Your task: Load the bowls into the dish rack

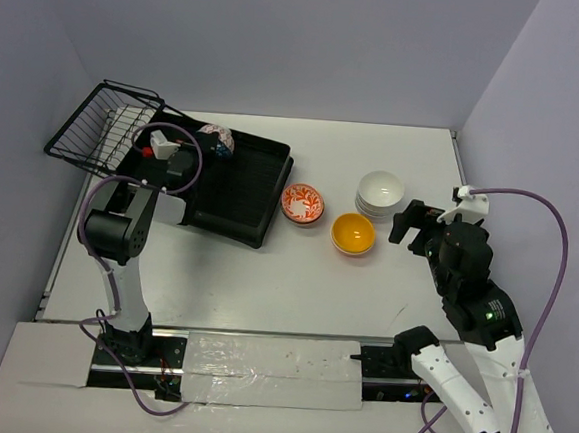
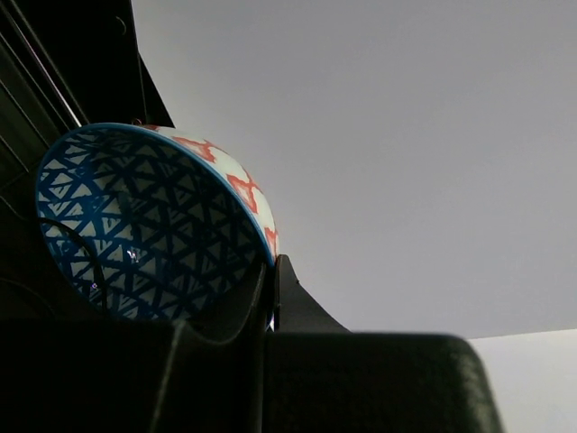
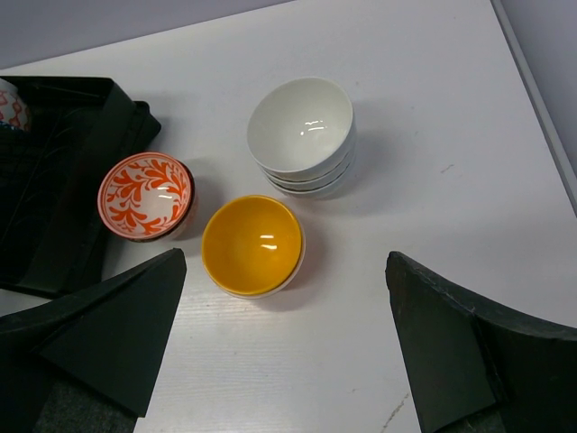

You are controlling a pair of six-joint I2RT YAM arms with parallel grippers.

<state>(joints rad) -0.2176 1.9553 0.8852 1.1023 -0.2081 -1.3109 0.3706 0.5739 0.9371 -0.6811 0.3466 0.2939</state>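
My left gripper (image 2: 270, 275) is shut on the rim of a bowl (image 2: 144, 216) that is blue-patterned inside and red-patterned outside, held tilted on edge. From above, this gripper (image 1: 200, 149) and bowl (image 1: 217, 138) are over the back middle part of the black dish rack (image 1: 242, 188). My right gripper (image 1: 407, 224) is open and empty. It hovers over the table just right of a yellow bowl (image 3: 252, 244). An orange-patterned bowl (image 3: 146, 195) sits beside the rack's right edge. A stack of three white bowls (image 3: 302, 131) stands behind the yellow one.
The rack's wire basket (image 1: 106, 127) juts out at the far left, tilted over the table edge. Walls close in the table at the back and on both sides. The rack's corner (image 3: 81, 153) shows in the right wrist view.
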